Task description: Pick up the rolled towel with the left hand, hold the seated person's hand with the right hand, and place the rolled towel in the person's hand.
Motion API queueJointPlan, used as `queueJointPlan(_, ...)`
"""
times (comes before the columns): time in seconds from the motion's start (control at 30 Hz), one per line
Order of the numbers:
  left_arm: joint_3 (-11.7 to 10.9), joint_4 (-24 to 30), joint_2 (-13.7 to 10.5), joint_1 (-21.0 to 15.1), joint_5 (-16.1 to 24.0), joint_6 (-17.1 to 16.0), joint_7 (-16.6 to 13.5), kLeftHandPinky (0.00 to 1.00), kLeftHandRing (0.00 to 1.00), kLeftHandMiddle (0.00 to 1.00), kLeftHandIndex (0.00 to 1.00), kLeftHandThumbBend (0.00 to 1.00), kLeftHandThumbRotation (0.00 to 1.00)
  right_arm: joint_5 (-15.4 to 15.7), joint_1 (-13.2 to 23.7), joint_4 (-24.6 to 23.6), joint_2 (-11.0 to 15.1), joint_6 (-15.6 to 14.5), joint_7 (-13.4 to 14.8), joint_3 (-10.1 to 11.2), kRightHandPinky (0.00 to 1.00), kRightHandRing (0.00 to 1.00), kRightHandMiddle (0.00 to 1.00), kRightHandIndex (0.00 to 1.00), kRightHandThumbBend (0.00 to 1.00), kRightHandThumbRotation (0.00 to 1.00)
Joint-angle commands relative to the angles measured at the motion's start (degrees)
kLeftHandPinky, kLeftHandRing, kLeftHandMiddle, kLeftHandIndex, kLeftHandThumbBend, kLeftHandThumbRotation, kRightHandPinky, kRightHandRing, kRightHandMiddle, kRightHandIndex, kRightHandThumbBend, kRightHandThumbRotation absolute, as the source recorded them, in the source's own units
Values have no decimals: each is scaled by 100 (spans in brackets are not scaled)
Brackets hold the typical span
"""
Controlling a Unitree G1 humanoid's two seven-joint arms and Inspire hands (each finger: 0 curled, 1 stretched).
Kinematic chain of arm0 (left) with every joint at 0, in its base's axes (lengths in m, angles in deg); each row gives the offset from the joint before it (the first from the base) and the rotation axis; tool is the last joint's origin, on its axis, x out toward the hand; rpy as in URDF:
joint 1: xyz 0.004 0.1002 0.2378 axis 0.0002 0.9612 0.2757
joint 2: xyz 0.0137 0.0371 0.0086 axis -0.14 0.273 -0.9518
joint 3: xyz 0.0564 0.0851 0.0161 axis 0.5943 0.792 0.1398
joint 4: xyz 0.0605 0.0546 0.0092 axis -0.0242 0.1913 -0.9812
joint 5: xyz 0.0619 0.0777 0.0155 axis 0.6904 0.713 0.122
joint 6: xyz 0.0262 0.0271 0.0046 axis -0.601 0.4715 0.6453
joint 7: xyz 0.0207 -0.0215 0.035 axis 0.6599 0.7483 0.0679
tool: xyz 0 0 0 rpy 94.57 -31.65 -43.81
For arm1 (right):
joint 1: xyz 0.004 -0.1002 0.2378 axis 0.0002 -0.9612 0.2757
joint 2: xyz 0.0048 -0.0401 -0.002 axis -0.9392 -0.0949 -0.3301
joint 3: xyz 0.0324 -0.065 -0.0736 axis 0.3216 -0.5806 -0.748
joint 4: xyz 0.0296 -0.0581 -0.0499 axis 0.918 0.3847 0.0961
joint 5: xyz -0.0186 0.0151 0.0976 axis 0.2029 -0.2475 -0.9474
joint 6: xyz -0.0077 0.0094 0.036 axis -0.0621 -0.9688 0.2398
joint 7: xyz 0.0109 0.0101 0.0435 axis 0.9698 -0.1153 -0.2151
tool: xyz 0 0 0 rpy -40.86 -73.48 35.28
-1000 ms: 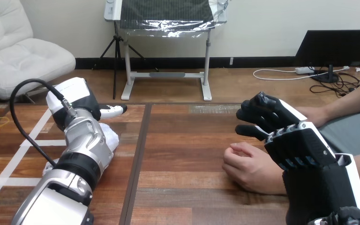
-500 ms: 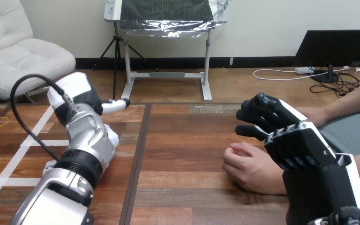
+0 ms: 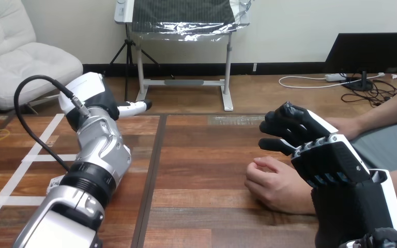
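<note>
My left hand (image 3: 94, 95) is raised over the far left part of the table (image 3: 207, 155), its white back toward me and one straight finger (image 3: 134, 108) pointing right. The rolled white towel (image 3: 127, 154) lies on the table behind my silver left forearm, which hides nearly all of it. The hand is beyond the towel and apart from it. My right hand (image 3: 324, 155) hovers at the right with loosely bent fingers (image 3: 275, 129) and holds nothing. The person's hand (image 3: 274, 183) rests loosely closed on the table just below and left of it.
White tape lines (image 3: 36, 155) mark the table's left side. A dark seam (image 3: 152, 170) runs down the tabletop between the two arms. The person's other forearm (image 3: 387, 111) comes in at the right edge beyond my right hand.
My left hand has lifted a little and shifted slightly to the right, and the forearm now covers more of the towel. My right hand and the person's hand have stayed still.
</note>
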Motion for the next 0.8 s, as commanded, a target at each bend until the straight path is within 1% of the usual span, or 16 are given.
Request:
queueJointPlan(0.0,8,366,-175,140,12,112,142,100,100,100,96,87,67,-5,255,-144,-61,67,10,-15,73,80,81,81,95,100)
queueJointPlan(0.37,64,659,-189,280,75,343,400,100,100,100,96,88,68,50,240,-113,-90,112,34,8,73,79,81,81,95,100)
queueJointPlan(0.57,76,734,-164,326,80,473,496,100,100,100,96,89,67,12,251,-98,-77,119,19,1,73,80,81,81,94,100)
queueJointPlan(0.77,170,625,-144,323,137,523,566,100,100,100,96,90,68,12,227,-115,-68,101,21,10,73,80,81,81,94,100)
